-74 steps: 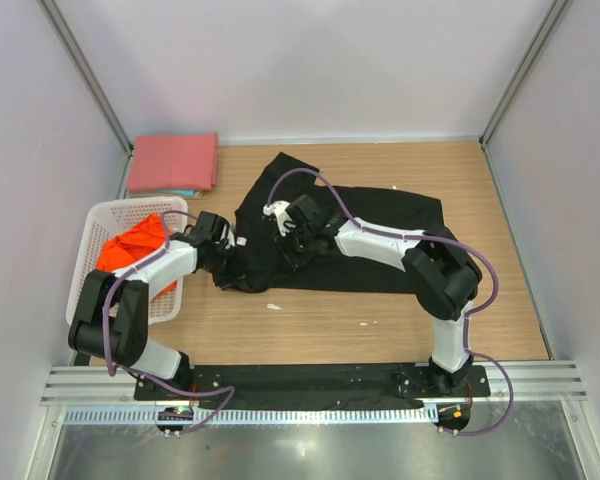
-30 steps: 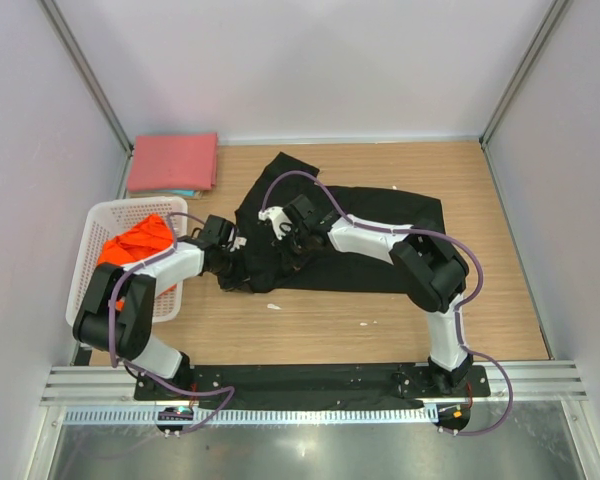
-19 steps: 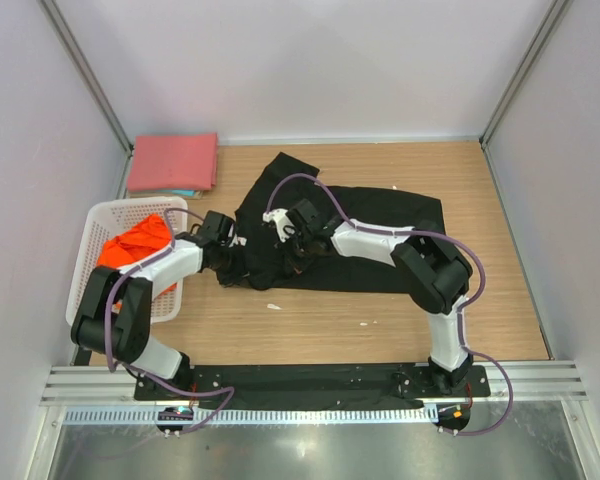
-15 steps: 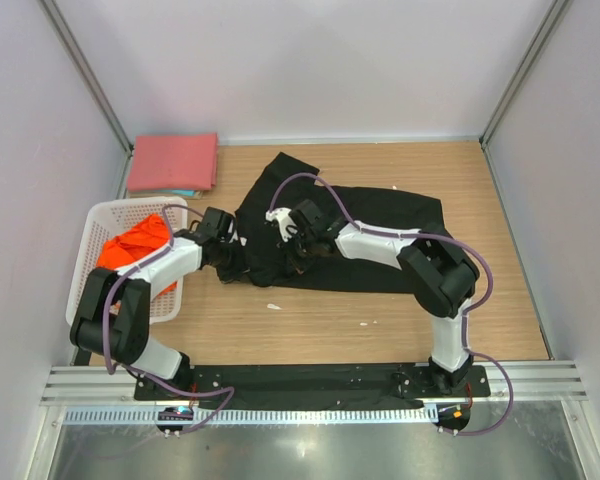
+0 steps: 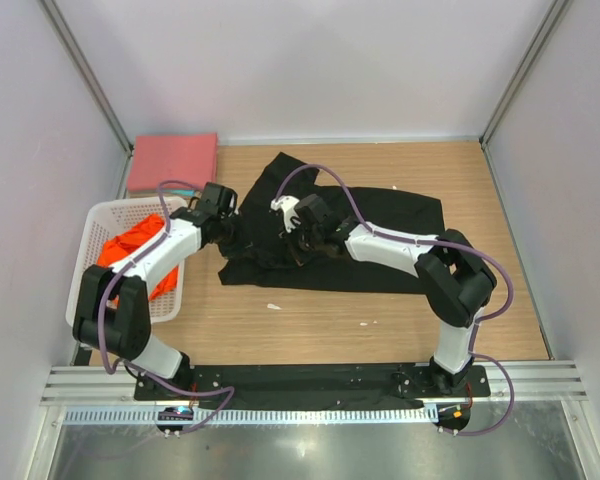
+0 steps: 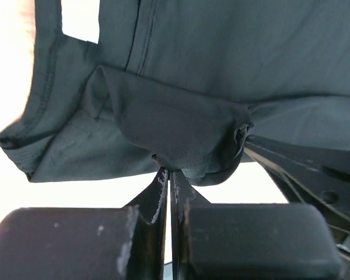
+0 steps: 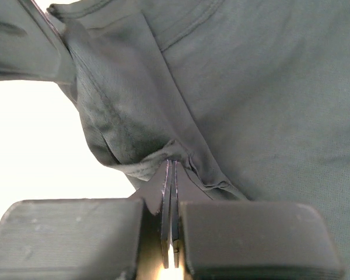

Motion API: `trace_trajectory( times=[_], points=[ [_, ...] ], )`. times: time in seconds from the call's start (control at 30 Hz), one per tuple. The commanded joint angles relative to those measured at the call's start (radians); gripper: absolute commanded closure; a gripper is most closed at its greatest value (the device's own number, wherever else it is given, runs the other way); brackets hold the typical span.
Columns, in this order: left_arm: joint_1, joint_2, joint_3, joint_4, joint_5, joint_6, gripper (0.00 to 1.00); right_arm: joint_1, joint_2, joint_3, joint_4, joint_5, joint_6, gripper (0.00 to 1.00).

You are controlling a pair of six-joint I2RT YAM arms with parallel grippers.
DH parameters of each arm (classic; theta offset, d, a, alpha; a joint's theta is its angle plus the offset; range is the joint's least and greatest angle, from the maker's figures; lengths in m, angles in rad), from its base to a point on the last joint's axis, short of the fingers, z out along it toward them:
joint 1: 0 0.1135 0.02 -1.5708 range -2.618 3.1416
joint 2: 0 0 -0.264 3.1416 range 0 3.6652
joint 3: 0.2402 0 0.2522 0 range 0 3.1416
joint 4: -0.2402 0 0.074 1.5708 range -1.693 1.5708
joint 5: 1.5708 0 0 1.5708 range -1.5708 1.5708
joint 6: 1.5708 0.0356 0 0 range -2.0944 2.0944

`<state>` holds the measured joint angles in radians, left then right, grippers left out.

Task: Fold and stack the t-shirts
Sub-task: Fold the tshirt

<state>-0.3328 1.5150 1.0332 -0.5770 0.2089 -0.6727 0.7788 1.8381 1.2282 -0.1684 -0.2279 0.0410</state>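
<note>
I see a spread t-shirt [image 5: 410, 210] at centre; left of it, a basket [image 5: 92, 225] holding a crumpled t-shirt [image 5: 120, 250]; behind that, a folded t-shirt [image 5: 175, 162].

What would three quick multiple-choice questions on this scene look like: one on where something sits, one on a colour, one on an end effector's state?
1. Where is the orange t-shirt?
A) in the white basket
B) folded in the far corner
C) held aloft

2. What colour is the spread-out t-shirt?
A) white
B) black
C) blue

3. What is the left end effector doing?
A) standing open
B) shut on nothing
C) shut on the black t-shirt

Answers:
1 A, orange cloth sits inside the mesh walls.
2 B, the overhead view shows black cloth.
3 C, its wrist view shows cloth pinched between closed fingers.
</note>
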Motion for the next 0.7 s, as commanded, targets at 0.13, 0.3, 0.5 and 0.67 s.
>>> trace_trajectory(
  times=[0.13, 0.3, 0.5, 0.67],
  points=[
    [-0.002, 0.073, 0.119, -0.055, -0.055, 0.013, 1.00, -0.013, -0.054, -0.019, 0.087, 0.088, 0.043, 0.99],
    [0.012, 0.148, 0.220, -0.075, -0.072, 0.047, 1.00, -0.033, -0.082, -0.027, 0.101, 0.150, 0.068, 0.99],
    [0.021, 0.252, 0.300, -0.078, -0.106, 0.093, 1.00, -0.053, -0.056, -0.018, 0.118, 0.147, 0.074, 0.99],
    [0.028, 0.355, 0.413, -0.087, -0.088, 0.128, 1.00, -0.084, -0.028, -0.010, 0.158, 0.122, 0.097, 0.88]
  ],
)
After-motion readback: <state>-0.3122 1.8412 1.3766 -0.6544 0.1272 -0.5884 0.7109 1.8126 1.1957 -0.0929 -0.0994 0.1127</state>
